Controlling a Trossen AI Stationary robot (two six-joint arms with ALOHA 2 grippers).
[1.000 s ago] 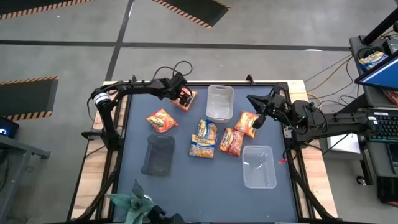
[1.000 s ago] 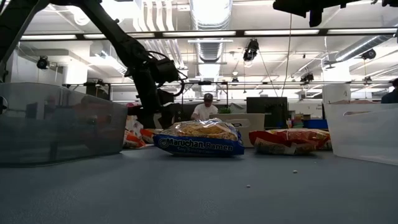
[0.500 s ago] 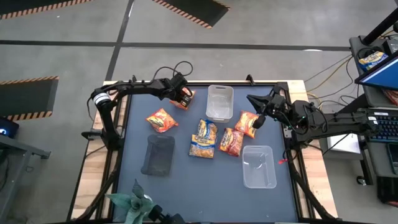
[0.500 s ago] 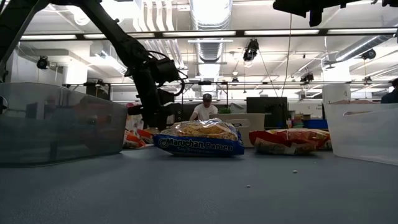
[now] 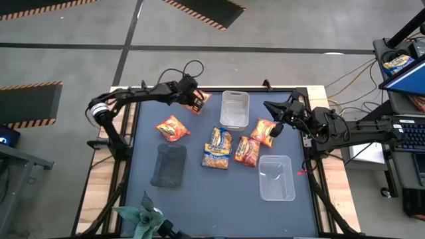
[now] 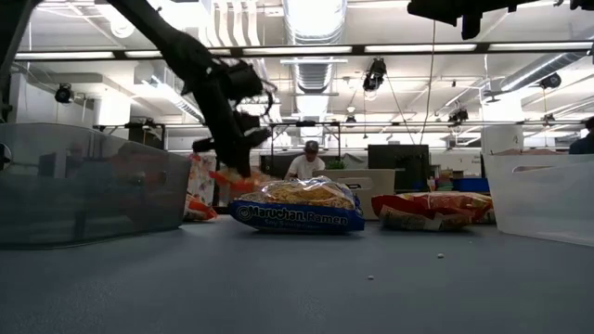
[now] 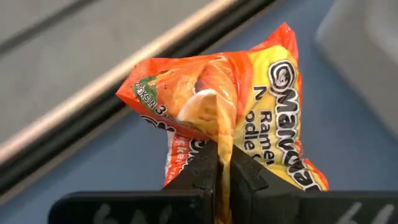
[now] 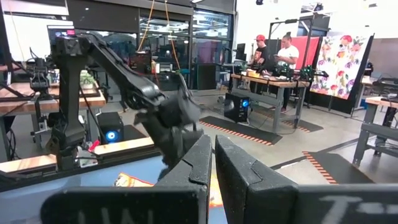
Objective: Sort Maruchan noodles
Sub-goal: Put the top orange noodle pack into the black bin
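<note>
Several Maruchan noodles packets lie on the dark table: an orange one (image 5: 172, 128), two overlapping blue-and-yellow ones (image 5: 217, 148) and two orange ones (image 5: 248, 151) (image 5: 263, 131). Near the far left corner, my left gripper (image 5: 194, 103) is shut on another orange packet (image 7: 255, 106). My right gripper (image 5: 267, 105) hangs shut and empty above the table's right side, over the rightmost orange packet. My left gripper pinches a raised fold of the orange packet's wrapper (image 7: 222, 134) between its two fingers, the wrapper creased to either side of them. The fingers come slanting down from the table's left. The packet (image 6: 228, 178) hangs tilted below the fingers.
A clear tub (image 5: 234, 109) stands at the far middle and another (image 5: 277, 178) at the near right. A dark grey tub stands at the near left. A plant (image 5: 143, 216) sits at the near edge. People stand in the room beyond the table.
My left gripper has shut on the orange packet by the far left corner, then risen and drawn slightly toward the far edge. The packet has come up off the table with it and now hangs crumpled from the fingers.
</note>
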